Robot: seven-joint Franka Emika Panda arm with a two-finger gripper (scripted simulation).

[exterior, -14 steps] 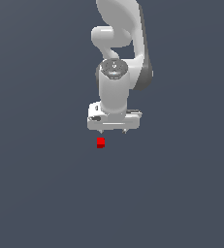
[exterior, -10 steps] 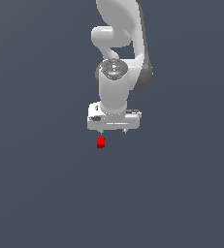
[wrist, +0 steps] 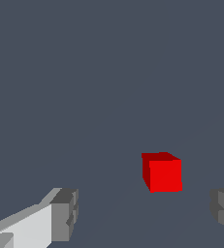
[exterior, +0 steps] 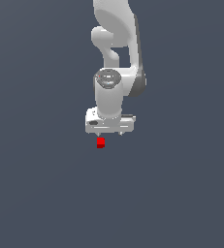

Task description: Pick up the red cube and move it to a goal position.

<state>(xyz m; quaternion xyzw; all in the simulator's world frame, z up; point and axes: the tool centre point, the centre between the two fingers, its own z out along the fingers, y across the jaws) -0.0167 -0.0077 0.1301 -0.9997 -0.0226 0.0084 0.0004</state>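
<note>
The red cube (exterior: 101, 143) is a tiny bright red block on the dark grey floor, just below the white gripper's body in the exterior view. In the wrist view the red cube (wrist: 162, 172) lies ahead of the gap between the fingers, nearer one finger than the other. My gripper (wrist: 145, 215) is open and empty, with its two grey fingertips (wrist: 65, 214) spread wide apart. In the exterior view the gripper (exterior: 109, 133) hangs from the white arm, a little above the cube; its fingers barely show there.
The flat dark grey floor (exterior: 181, 193) stretches all around. The white arm (exterior: 114, 53) rises above the gripper in the exterior view.
The gripper has shifted very slightly. The red cube has not moved.
</note>
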